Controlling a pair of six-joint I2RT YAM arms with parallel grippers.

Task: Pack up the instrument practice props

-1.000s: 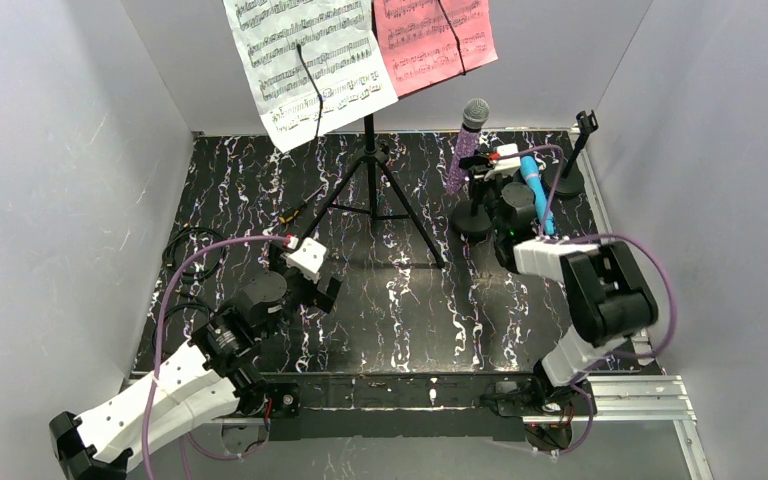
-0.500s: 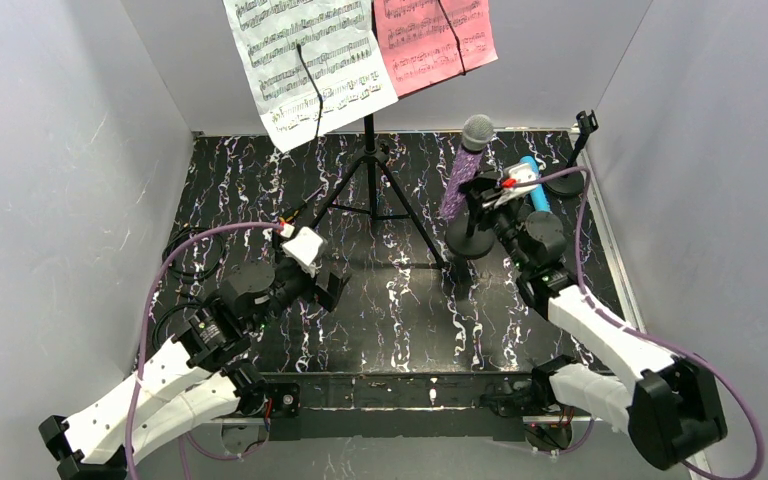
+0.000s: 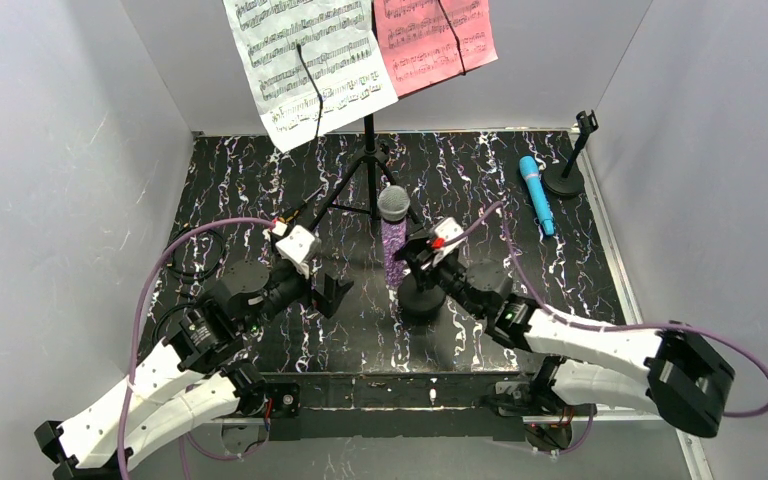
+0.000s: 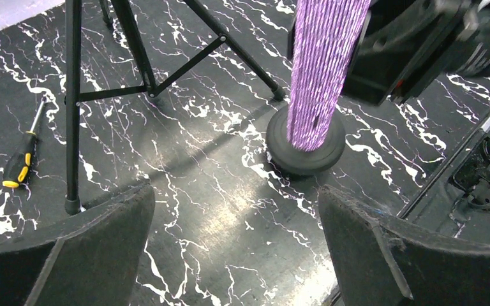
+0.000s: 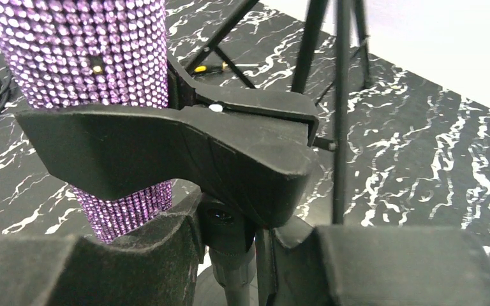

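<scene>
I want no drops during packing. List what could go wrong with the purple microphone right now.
1. The right gripper pinches only the thin stem of the mic holder, below its clip, with the purple glitter microphone standing tall above; a quick swing might tip it or pop it loose.
2. The holder's base is close to a tripod leg; a bump could shake the music sheets above.
3. The open left gripper hovers nearby, so the arms might collide.

A robot lab's test booth, not a music room — plain grey walls (image 3: 60, 200) box in a black marbled table (image 3: 260, 170) on three sides (a screwdriver (image 4: 20, 162) lies loose on it). Two white robot arms (image 3: 160, 395) are bolted to a frame (image 3: 390, 392) at its near edge.
</scene>
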